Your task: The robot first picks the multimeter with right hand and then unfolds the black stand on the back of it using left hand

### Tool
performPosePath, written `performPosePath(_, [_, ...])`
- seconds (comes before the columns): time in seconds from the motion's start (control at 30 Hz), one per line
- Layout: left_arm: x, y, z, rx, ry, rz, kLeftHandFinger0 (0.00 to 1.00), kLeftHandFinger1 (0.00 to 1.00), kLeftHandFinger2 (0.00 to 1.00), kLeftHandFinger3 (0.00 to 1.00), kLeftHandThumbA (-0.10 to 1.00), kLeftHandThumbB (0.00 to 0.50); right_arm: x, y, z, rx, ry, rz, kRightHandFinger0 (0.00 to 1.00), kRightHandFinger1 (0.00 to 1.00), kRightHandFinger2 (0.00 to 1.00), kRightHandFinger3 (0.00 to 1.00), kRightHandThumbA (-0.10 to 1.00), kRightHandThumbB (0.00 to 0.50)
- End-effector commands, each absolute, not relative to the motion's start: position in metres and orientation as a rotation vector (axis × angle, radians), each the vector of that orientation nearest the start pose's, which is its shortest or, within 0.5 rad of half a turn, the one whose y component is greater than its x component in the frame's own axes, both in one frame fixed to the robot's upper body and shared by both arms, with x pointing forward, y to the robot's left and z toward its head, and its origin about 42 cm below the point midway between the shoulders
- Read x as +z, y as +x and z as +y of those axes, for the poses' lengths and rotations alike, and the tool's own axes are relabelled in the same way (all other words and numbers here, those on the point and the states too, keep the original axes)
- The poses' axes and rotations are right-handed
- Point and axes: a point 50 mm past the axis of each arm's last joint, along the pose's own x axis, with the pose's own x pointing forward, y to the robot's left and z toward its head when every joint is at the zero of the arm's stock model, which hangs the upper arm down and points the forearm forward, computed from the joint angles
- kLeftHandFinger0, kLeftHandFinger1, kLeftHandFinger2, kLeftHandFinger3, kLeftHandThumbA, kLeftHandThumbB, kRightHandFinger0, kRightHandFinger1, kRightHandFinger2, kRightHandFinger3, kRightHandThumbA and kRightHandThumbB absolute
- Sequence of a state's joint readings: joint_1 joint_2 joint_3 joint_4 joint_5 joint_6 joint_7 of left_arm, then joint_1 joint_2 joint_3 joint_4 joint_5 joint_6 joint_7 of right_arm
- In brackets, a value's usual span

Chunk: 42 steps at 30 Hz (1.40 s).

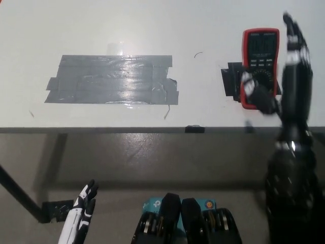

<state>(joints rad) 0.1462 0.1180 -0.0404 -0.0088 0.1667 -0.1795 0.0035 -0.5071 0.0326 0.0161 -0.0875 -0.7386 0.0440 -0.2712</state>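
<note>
Fingers of the black right hand spread wide just beside the multimeter, holding nothing. That red-cased rectangular meter lies flat on the smooth white surface. Well left of it, wrinkled grey tape. White left hand rests below, loosely open.

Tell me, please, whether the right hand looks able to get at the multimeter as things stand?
Probably yes: the open right hand is already over the multimeter, which lies flat on the table with nothing blocking it.
</note>
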Motion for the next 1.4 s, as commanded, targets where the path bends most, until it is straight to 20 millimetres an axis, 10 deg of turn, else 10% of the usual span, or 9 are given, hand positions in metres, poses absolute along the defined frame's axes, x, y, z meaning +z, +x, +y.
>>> performPosePath(0.0, [0.079, 0.228, 0.252, -0.048, 0.288, -0.090, 1.00, 1.00, 1.00, 1.00, 1.00, 0.173, 0.315, 0.421, -0.163, -0.514, -0.641, -0.627, 1.00, 1.00, 1.00, 1.00, 0.78, 0.368])
performPosePath(0.53, [0.077, 0.226, 0.243, -0.095, 0.313, -0.073, 1.00, 1.00, 1.00, 1.00, 1.00, 0.199, 0.356, 0.500, -0.180, -0.550, -0.643, -0.409, 1.00, 1.00, 1.00, 1.00, 0.84, 0.469])
performPosePath(1.37, [0.085, 0.242, 0.239, -0.175, 0.386, -0.100, 1.00, 1.00, 1.00, 1.00, 1.00, 0.182, 0.390, 0.539, -0.190, -0.457, -0.522, -0.184, 1.00, 1.00, 1.00, 1.00, 0.82, 0.500])
